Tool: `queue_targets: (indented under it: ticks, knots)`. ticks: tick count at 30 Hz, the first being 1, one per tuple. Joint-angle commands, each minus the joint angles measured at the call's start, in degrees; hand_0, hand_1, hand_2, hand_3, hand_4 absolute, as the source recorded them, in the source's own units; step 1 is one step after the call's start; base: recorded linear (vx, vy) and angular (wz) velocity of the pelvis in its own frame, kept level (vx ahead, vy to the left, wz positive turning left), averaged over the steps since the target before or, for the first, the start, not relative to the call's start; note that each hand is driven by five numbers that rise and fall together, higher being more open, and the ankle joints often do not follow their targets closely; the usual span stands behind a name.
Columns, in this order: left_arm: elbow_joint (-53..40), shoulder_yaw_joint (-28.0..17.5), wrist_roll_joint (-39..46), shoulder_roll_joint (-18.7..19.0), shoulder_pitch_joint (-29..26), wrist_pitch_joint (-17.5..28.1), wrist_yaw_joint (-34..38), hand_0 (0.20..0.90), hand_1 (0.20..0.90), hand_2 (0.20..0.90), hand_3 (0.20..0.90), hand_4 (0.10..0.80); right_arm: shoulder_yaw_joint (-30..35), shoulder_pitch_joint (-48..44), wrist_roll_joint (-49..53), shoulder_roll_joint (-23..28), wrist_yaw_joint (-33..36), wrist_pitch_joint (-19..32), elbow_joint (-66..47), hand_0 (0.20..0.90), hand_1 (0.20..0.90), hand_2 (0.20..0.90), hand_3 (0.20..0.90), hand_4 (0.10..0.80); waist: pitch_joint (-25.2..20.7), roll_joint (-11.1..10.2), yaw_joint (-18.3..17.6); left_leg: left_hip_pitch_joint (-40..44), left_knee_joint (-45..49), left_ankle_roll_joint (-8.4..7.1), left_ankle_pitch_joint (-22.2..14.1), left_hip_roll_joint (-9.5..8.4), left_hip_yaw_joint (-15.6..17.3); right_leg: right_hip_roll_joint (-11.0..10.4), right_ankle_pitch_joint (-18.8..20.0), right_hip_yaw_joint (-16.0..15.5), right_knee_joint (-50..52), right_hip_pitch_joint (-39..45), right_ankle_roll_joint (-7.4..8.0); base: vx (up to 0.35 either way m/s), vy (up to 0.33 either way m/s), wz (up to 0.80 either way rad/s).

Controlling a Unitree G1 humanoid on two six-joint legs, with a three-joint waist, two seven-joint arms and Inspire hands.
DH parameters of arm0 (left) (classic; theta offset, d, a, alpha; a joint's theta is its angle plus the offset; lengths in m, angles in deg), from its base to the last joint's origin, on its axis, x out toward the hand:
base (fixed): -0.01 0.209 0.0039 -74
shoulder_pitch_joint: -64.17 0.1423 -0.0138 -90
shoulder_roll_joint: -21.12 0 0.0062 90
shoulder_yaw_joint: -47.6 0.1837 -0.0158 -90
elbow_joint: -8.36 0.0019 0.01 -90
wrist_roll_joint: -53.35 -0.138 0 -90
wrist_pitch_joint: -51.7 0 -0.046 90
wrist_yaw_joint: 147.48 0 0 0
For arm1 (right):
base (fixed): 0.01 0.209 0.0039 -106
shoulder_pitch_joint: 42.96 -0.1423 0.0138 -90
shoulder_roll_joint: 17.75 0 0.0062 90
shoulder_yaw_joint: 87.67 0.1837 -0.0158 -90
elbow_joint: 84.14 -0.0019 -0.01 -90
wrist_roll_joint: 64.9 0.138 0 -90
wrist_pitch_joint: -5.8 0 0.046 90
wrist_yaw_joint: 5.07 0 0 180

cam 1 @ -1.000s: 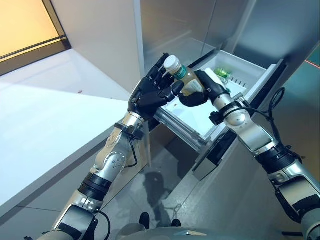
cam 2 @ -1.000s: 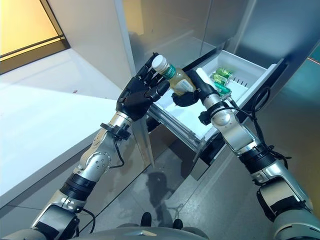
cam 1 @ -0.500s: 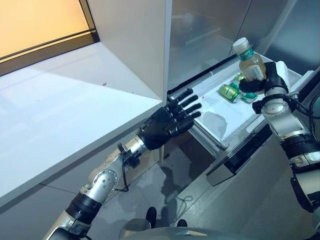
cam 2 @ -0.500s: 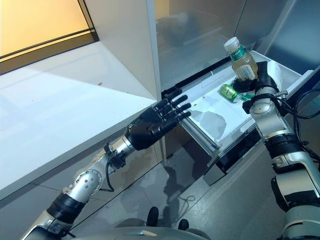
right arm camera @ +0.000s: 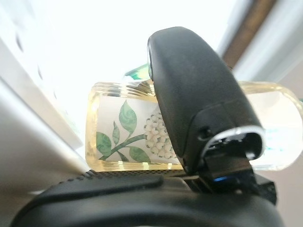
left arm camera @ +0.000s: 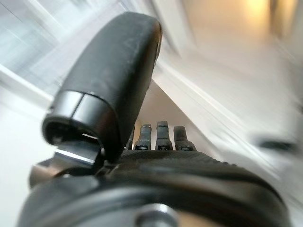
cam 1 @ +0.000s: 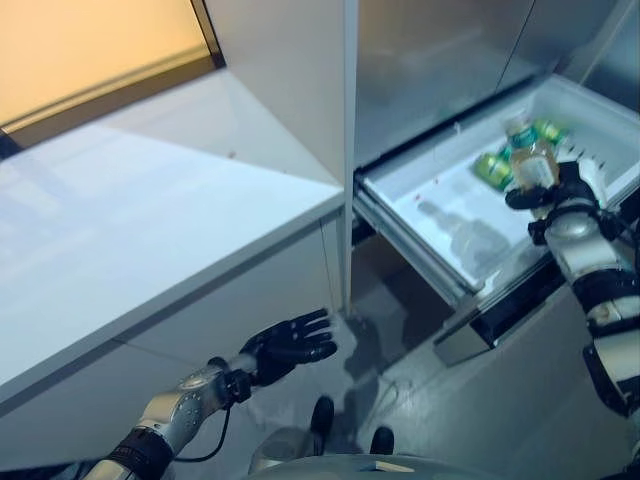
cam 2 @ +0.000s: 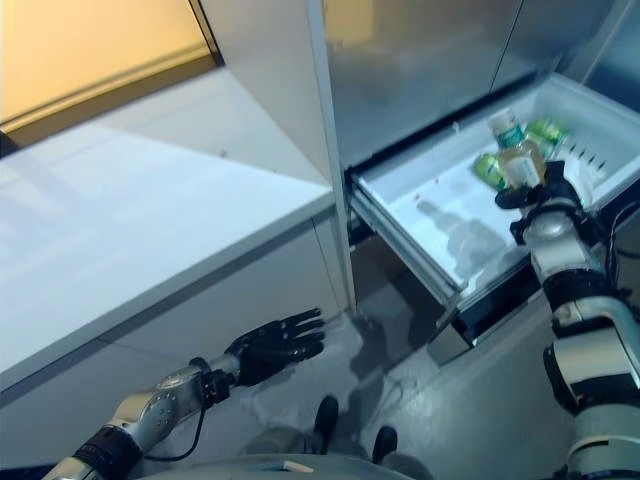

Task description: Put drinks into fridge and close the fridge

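My right hand is shut on a clear bottle of pale yellow tea with a white cap and a leaf-and-flower label. It holds the bottle upright over the right part of the open white fridge drawer. Green cans lie in the drawer at its far side, just behind the bottle. My left hand is open and empty, low down below the white counter, well left of the drawer. Its straight fingers show in the left wrist view.
A white counter runs along the left, with a white cabinet wall beside the fridge. The steel fridge front rises behind the drawer. Grey floor lies below.
My left hand has dropped from drawer height to below the counter. My right hand has carried the bottle lower, over the drawer by the green cans. The camera has also shifted.
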Motion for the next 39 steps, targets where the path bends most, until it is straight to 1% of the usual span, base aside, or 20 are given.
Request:
queue_targets:
  ticks: [1, 2, 3, 5, 7, 9, 10, 11, 16, 23, 24, 25, 26, 33, 39]
  knots:
    - [1.29, 1.92, -6.56, 0.80, -0.50, 9.72, -0.16, 0.900, 0.900, 0.900, 0.900, 0.800, -3.03, -14.49, 1.82, 7.51, -0.46, 8.42, -2.46, 0.300, 0.300, 0.300, 0.200, 0.100, 0.28, -3.28, 2.37, 1.40, 1.93, 0.36, -6.56, -0.38, 1.04, -1.95, -0.45, 3.93, 3.39, -2.58, 2.24, -0.081, -0.029, 0.04]
    - [3.61, 2.06, -7.75, 0.44, -0.37, 11.13, 0.28, 0.900, 0.900, 0.900, 0.900, 0.800, -3.16, -14.53, 1.95, 7.35, -1.35, 8.31, -2.05, 0.300, 0.300, 0.300, 0.200, 0.100, 0.84, -3.23, 2.37, 1.08, 1.87, 0.34, -6.48, -0.29, 1.04, -1.87, -0.43, 4.08, 3.50, -3.01, 2.21, -0.082, -0.045, 0.01]
    - [8.85, 1.83, -10.36, -1.04, -0.24, 13.77, 0.95, 0.900, 0.900, 0.900, 0.900, 0.800, -3.47, -14.31, 2.01, 6.52, -2.84, 8.11, -1.23, 0.300, 0.300, 0.300, 0.200, 0.100, 1.88, -3.34, 2.33, 0.31, 1.87, 0.31, -6.37, -0.11, 1.12, -1.71, -0.40, 4.44, 3.76, -3.95, 2.14, -0.055, -0.042, -0.02]
    - [12.00, 1.55, -12.41, -1.92, -0.57, 16.03, 2.15, 0.900, 0.900, 0.900, 0.900, 0.800, -3.61, -14.27, 1.89, 6.01, -4.26, 7.97, -0.75, 0.300, 0.300, 0.300, 0.200, 0.100, 2.44, -3.46, 2.30, -0.25, 1.92, 0.27, -6.34, 0.01, 1.25, -1.63, -0.42, 4.62, 3.94, -4.56, 2.11, -0.050, -0.036, -0.03]
    - [17.31, 0.56, -15.60, -3.78, -2.03, 18.31, 3.75, 0.900, 0.900, 0.900, 0.900, 0.800, -4.46, -14.71, 1.11, 4.81, -7.30, 6.38, 0.11, 0.300, 0.300, 0.300, 0.200, 0.100, 3.45, -3.70, 2.22, -1.20, 2.00, 0.15, -6.20, 0.16, 1.51, -1.57, -0.36, 4.84, 4.31, -5.70, 2.08, -0.056, -0.035, -0.03]
    - [20.78, -0.37, -15.94, -4.95, -3.52, 18.74, 4.95, 0.900, 0.900, 0.900, 0.900, 0.800, -5.39, -14.90, 0.42, 3.92, -10.68, 4.56, 0.81, 0.300, 0.300, 0.300, 0.200, 0.100, 4.17, -3.95, 2.05, -1.79, 2.24, 0.04, -6.22, 0.28, 1.81, -1.62, -0.33, 4.92, 4.58, -6.33, 2.08, -0.022, -0.016, 0.00]
    - [21.13, -0.51, -16.10, -5.14, -3.72, 18.84, 5.14, 0.900, 0.900, 0.900, 0.900, 0.800, -5.44, -14.89, 0.16, 3.82, -11.00, 4.55, 0.85, 0.300, 0.300, 0.300, 0.200, 0.100, 4.26, -3.98, 2.03, -1.88, 2.28, 0.03, -6.23, 0.28, 1.84, -1.63, -0.33, 4.92, 4.61, -6.42, 2.08, -0.044, -0.025, -0.03]
    - [22.27, -1.13, -16.17, -5.67, -4.65, 18.99, 5.75, 0.900, 0.900, 0.900, 0.900, 0.800, -6.26, -14.93, -1.10, 3.25, -13.35, 3.26, 1.44, 0.300, 0.300, 0.300, 0.200, 0.100, 4.78, -4.10, 2.03, -2.36, 2.43, -0.03, -6.18, 0.25, 2.01, -1.66, -0.24, 4.84, 4.67, -6.84, 2.06, -0.034, -0.017, -0.04]
    - [22.48, -1.69, -16.20, -6.60, -6.36, 18.65, 6.46, 0.900, 0.900, 0.900, 0.900, 0.800, -8.30, -15.80, -3.35, 2.06, -18.69, 0.63, 3.69, 0.300, 0.300, 0.300, 0.200, 0.100, 5.82, -4.29, 2.19, -3.18, 2.65, -0.19, -6.06, 0.16, 2.50, -1.73, 0.05, 4.56, 4.70, -7.58, 1.94, -0.037, -0.015, -0.04]
    - [22.58, -2.01, -16.41, -6.73, -7.40, 17.39, 6.59, 0.900, 0.900, 0.900, 0.900, 0.800, -9.76, -16.44, -6.83, 0.81, -23.08, -0.80, 5.74, 0.300, 0.300, 0.300, 0.200, 0.100, 6.55, -4.33, 2.61, -3.49, 2.79, -0.41, -5.93, 0.19, 3.05, -1.97, 0.09, 3.86, 5.02, -7.80, 1.83, -0.005, -0.001, 0.00]
    - [22.86, -1.95, -16.59, -6.85, -7.57, 17.22, 6.69, 0.900, 0.900, 0.900, 0.900, 0.800, -10.14, -16.64, -8.40, 0.64, -23.41, -0.82, 5.88, 0.599, 0.599, 0.599, 0.549, 0.449, 6.58, -4.43, 2.64, -3.52, 2.77, -0.43, -5.88, 0.20, 3.18, -1.94, 0.11, 3.83, 5.04, -7.80, 1.80, 0.000, 0.000, 0.00]
    - [22.95, -1.90, -16.82, -6.85, -7.60, 17.12, 6.67, 0.900, 0.900, 0.900, 0.900, 0.800, -10.51, -16.83, -9.90, 0.57, -23.73, -0.65, 6.01, 0.862, 0.862, 0.862, 0.856, 0.756, 6.59, -4.45, 2.66, -3.50, 2.74, -0.45, -5.86, 0.23, 3.29, -1.95, 0.11, 3.80, 5.09, -7.84, 1.79, 0.000, 0.000, 0.00]
    - [23.04, -1.84, -17.02, -6.91, -7.63, 17.03, 6.67, 0.900, 0.900, 0.900, 0.900, 0.800, -10.77, -16.96, -10.74, 0.50, -23.78, -0.36, 6.23, 0.900, 0.900, 0.900, 0.900, 0.800, 6.59, -4.47, 2.70, -3.49, 2.73, -0.46, -5.85, 0.23, 3.33, -1.95, 0.11, 3.76, 5.13, -7.85, 1.79, 0.000, 0.000, 0.00]
    - [24.20, -1.00, -17.62, -7.47, -7.59, 16.87, 6.20, 0.900, 0.900, 0.900, 0.900, 0.800, -14.32, -18.96, -15.11, -0.62, -25.50, -0.72, 6.45, 0.900, 0.900, 0.900, 0.900, 0.800, 6.78, -4.62, 3.08, -3.47, 2.75, -0.59, -5.75, 0.30, 3.84, -2.07, 0.13, 3.25, 5.41, -7.81, 1.79, 0.000, 0.000, 0.00]
    - [24.87, -1.79, -18.64, -7.49, -7.86, 16.43, 6.85, 0.900, 0.900, 0.900, 0.900, 0.800, -14.39, -19.65, -15.07, -1.67, -25.91, -1.97, 5.64, 0.900, 0.900, 0.900, 0.900, 0.800, 6.63, -4.86, 3.35, -3.15, 2.54, -0.63, -5.70, 0.28, 3.91, -2.11, 0.06, 3.05, 5.48, -7.55, 1.80, 0.000, 0.000, 0.00]
